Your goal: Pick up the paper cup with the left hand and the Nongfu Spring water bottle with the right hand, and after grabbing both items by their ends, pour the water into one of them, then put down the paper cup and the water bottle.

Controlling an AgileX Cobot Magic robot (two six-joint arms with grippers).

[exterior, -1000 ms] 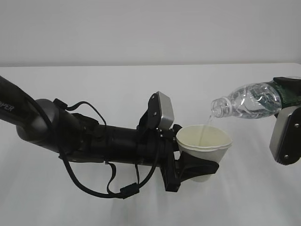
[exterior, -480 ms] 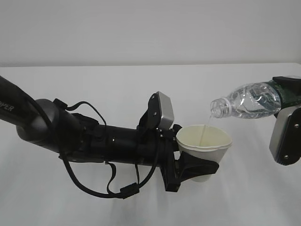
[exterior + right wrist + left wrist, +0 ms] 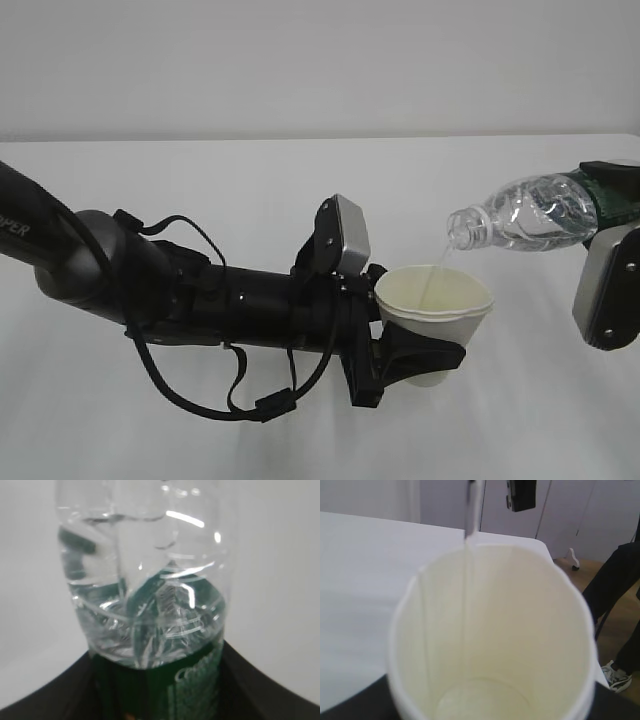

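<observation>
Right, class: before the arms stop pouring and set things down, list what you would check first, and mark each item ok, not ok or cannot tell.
1. Left end effector grips the paper cup: ok, cup upright, clamped round its lower part.
2. Right end effector holds the bottle at its labelled end: ok.
3. Bottle mouth above the cup opening: ok.
4. Water lands inside the cup: ok, thin stream also seen from the left wrist.
5. Cup has room left: ok, only the bottom looks wet.
6. Spills on the table: cannot tell.
</observation>
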